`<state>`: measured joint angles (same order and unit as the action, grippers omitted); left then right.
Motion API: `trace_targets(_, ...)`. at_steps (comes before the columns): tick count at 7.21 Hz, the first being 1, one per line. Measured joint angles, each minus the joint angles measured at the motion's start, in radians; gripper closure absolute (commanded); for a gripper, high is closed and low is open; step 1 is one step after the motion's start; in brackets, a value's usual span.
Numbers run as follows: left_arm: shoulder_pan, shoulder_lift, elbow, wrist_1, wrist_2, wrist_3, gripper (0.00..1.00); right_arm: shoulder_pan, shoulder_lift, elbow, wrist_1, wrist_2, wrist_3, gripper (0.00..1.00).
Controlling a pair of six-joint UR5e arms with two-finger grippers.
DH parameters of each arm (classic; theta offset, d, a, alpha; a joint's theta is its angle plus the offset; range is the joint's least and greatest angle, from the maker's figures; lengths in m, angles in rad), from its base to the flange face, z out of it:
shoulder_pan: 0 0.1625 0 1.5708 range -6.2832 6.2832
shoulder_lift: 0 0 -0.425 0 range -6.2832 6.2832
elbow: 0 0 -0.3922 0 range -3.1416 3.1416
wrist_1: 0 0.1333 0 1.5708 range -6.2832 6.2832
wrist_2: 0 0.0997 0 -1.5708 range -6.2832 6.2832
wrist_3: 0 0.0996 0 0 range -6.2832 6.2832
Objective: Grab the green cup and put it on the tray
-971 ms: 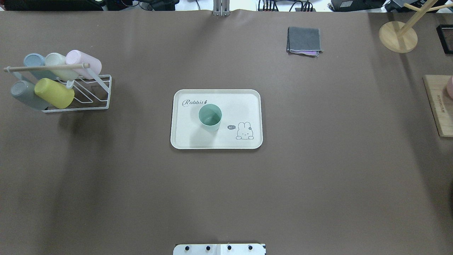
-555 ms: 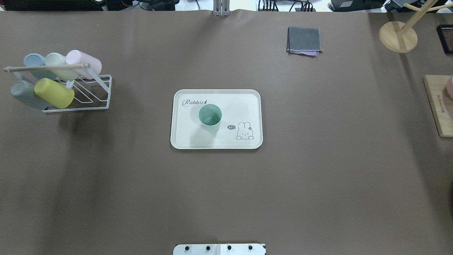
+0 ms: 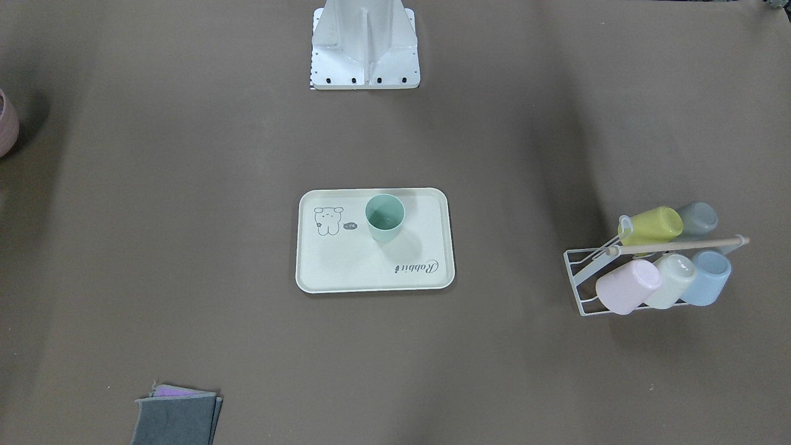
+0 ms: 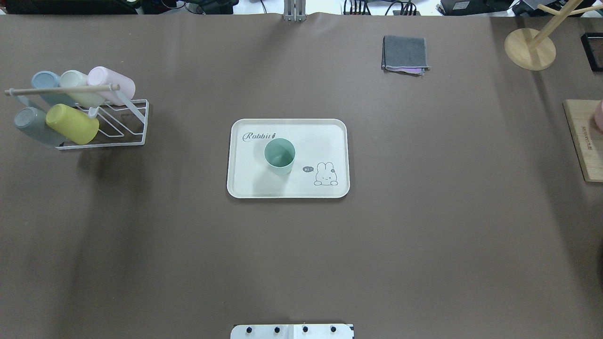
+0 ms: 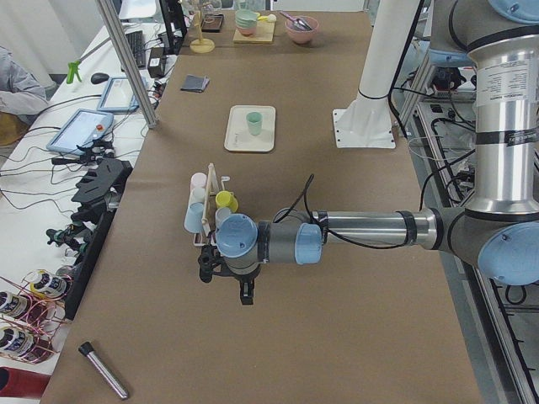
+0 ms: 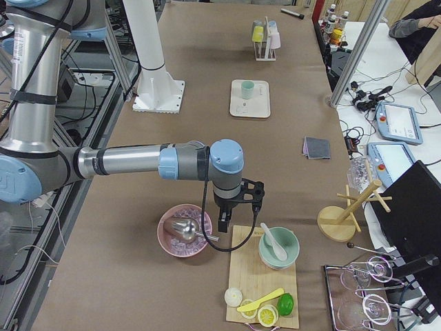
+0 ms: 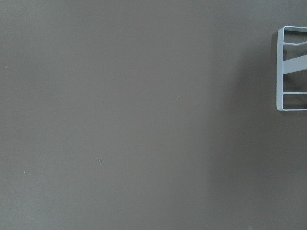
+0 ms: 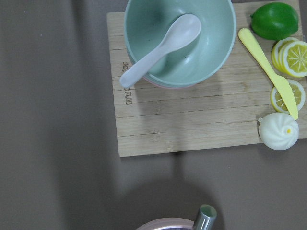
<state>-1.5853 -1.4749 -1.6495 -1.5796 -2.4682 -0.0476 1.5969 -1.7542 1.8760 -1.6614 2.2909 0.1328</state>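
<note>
The green cup [image 4: 280,156] stands upright on the cream tray [image 4: 330,136] at the table's middle, left of the tray's centre; it also shows in the front view [image 3: 384,217] on the tray [image 3: 346,266]. No gripper is near it. My left gripper [image 5: 226,284] hangs over bare table beside the cup rack [image 5: 210,202], seen only in the left side view; I cannot tell if it is open. My right gripper [image 6: 234,210] hangs at the far right end of the table, by a pink bowl [image 6: 185,231], seen only in the right side view; I cannot tell its state.
A white wire rack [image 4: 118,132] with several pastel cups, one yellow-green [image 4: 73,123], stands at the left. A folded grey cloth [image 4: 405,52] and a wooden mug tree [image 4: 530,49] are at the back right. A cutting board [image 8: 192,129] with a mint bowl [image 8: 180,43] is under the right wrist.
</note>
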Motion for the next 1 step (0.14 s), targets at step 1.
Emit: trace_targets(1,0.000,0.000,0.001,0.001,0.000,-0.001,0.02,0.000,0.000,0.000,0.000,0.000,0.000,0.00)
